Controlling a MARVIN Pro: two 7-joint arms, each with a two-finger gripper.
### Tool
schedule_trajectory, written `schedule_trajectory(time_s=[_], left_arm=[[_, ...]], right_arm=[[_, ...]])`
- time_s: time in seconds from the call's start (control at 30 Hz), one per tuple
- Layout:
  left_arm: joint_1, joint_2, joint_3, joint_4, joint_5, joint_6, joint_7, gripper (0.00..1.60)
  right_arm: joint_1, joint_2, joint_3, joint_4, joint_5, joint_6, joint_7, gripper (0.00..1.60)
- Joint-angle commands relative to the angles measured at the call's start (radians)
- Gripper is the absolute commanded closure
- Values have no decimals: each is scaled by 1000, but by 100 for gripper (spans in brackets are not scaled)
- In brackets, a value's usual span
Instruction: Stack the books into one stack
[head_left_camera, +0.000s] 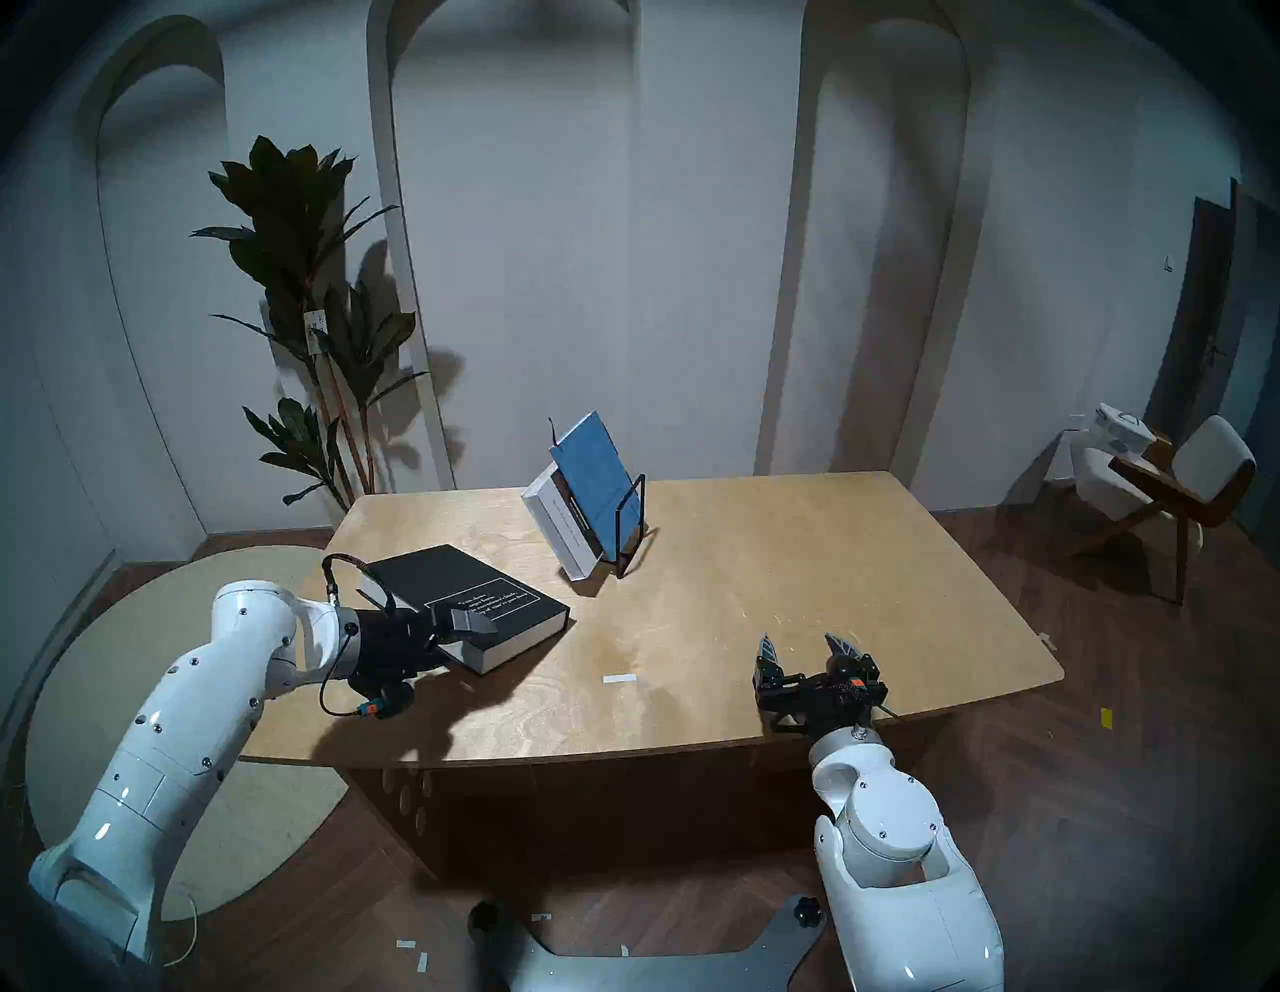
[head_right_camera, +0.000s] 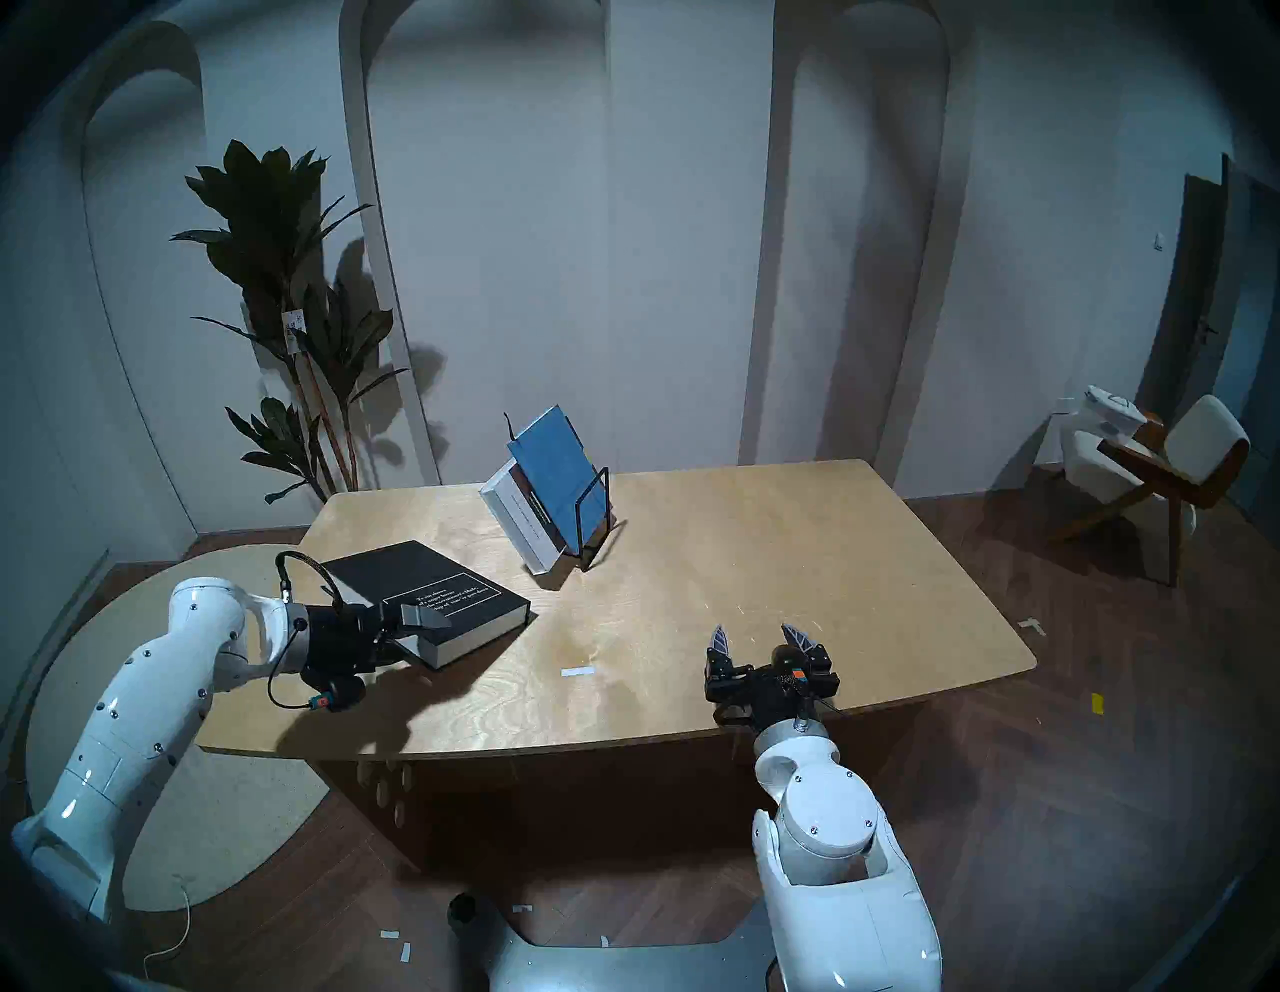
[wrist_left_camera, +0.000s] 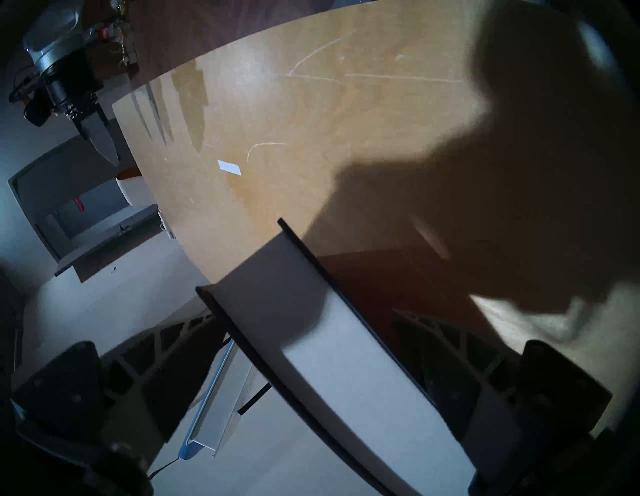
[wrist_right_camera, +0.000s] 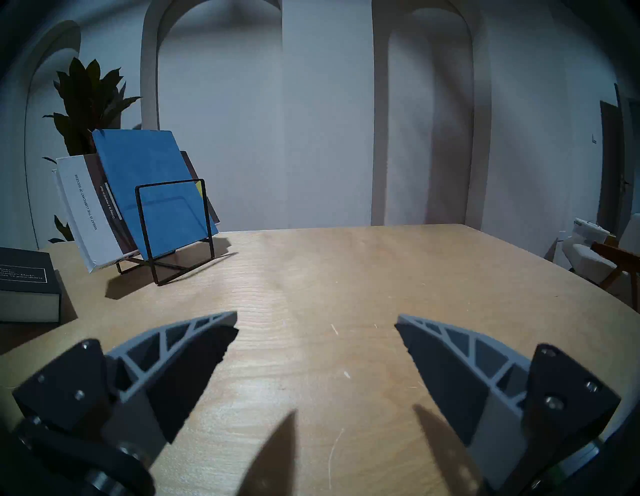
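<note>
Head views, step: I read this as the opening step. The black book (head_left_camera: 443, 589) is raised off the left of the counter (head_left_camera: 762, 589). The blue book (head_left_camera: 589, 478) and the brown book (head_left_camera: 561, 526) lean in the wire rack (head_left_camera: 630, 519) further back.
Head views, left arm: the left hand (head_left_camera: 471, 641) points down and inward at the black book's near corner, one finger over the cover.
Head views, right arm: the right hand (head_left_camera: 807, 648) hovers level over the near right edge, fingers spread, holding nothing.
Left wrist view: the black book's pale page edge runs between my fingers (wrist_left_camera: 152, 350). I cannot tell whether they clamp it or only straddle it.
Right wrist view: the open fingers frame bare counter; the rack stands ahead to the left.
Next move: probably carry the black book to the right with the left hand, toward the rack.
</note>
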Motion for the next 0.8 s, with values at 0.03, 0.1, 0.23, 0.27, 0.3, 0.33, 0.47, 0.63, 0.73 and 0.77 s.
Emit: schedule_trajectory(time_s=[0.03,0.1,0.23,0.27,0.3,0.33,0.47,0.63,0.73,0.77], left_arm=[[-66,66,11,-32,38,2,109,0],[-66,66,37,-41,56,2,137,0],[-62,64,87,-47,91,2,195,0],[-64,67,98,-43,100,2,211,0],[-67,68,105,-39,107,2,222,0],[-74,70,116,-34,119,7,238,0],[-106,62,143,-13,151,30,285,0],[-149,54,180,26,200,67,348,0],[-179,54,190,54,227,90,376,0],[-191,54,191,59,236,98,381,0]], right_arm=[[6,0,0,-22,0,-7,0,0],[6,0,0,-22,0,-7,0,0],[6,0,0,-24,0,-7,0,0],[6,0,0,-24,0,-7,0,0],[6,0,0,-24,0,-7,0,0],[6,0,0,-24,0,-8,0,0],[5,0,0,-25,0,-7,0,0],[5,0,0,-25,0,-7,0,0],[6,0,0,-24,0,-7,0,0],[6,0,0,-23,0,-7,0,0]])
